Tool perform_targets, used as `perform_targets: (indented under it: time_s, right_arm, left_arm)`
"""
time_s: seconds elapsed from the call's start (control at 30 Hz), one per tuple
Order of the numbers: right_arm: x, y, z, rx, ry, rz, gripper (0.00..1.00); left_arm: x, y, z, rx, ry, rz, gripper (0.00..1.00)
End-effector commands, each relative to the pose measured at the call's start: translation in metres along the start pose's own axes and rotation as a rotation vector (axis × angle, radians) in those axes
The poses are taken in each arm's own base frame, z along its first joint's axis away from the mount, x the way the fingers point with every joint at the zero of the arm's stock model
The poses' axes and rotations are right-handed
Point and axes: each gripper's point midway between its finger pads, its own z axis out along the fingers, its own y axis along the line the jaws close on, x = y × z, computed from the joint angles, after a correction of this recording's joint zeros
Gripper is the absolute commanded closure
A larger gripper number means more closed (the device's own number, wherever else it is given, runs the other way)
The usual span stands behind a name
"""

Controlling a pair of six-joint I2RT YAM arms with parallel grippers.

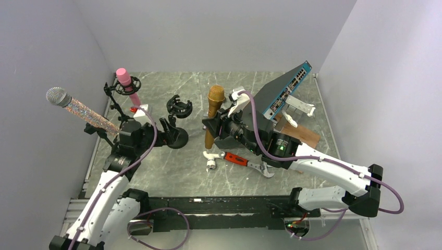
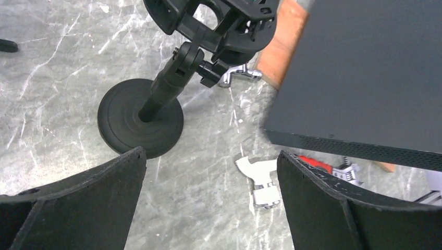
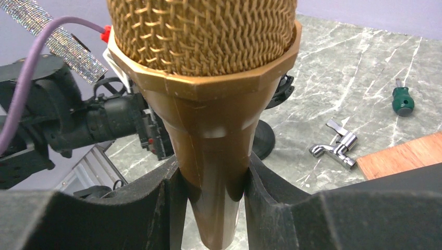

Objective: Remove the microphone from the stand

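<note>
One microphone (image 3: 208, 130) between right jaws

Plain pale walls (image 1: 208, 31), grey marbled tabletop (image 1: 177, 172)

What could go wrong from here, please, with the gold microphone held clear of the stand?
1. The right gripper pinches the gold microphone on its smooth, tapered handle with the wide head above, so it may slip or tilt.
2. The open left gripper sits close to the empty stand and might knock it.

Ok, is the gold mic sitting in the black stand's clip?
No, the right gripper holds the gold microphone clear of the black stand, whose clip sits empty.
</note>
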Motion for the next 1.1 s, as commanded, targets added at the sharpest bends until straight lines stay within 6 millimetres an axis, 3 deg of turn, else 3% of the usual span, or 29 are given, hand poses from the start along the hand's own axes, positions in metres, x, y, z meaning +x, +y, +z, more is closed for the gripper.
perform_targets:
  time_s: [0.0, 0.13, 0.2, 0.37, 0.6, 0.7, 0.97, 1.07]
  right_arm:
    - [-0.021, 0.008, -0.002, -0.029, -0.077, 0.028, 1.00]
    - [-0.014, 0.008, 0.000, -0.036, -0.071, 0.038, 1.00]
    - [-0.010, 0.008, 0.000, -0.038, -0.062, 0.042, 1.00]
    - [-0.011, 0.012, 0.002, -0.052, -0.060, 0.038, 1.00]
    - [-0.014, 0.008, -0.007, -0.055, -0.073, 0.045, 1.00]
    - [-0.018, 0.004, -0.014, -0.040, -0.090, 0.047, 1.00]
    - [-0.025, -0.010, -0.027, 0.000, -0.131, 0.035, 1.00]
    - [-0.027, -0.013, -0.029, 0.017, -0.135, 0.024, 1.00]
  left_arm:
    - [0.007, 0.009, 0.019, -0.003, 0.007, 0.067, 0.01]
    - [0.020, 0.018, 0.033, -0.006, -0.072, 0.038, 0.00]
    - [0.016, 0.016, 0.038, 0.011, -0.168, 0.058, 0.03]
    - [0.016, 0.045, 0.049, -0.146, -0.276, 0.129, 0.09]
    - [0.013, 0.059, 0.068, -0.205, -0.308, 0.143, 0.28]
    - [0.009, 0.052, 0.078, -0.168, -0.323, 0.150, 0.34]
    - [0.000, 0.039, 0.105, -0.123, -0.311, 0.172, 0.36]
    - [0.001, 0.042, 0.115, -0.147, -0.289, 0.168, 0.45]
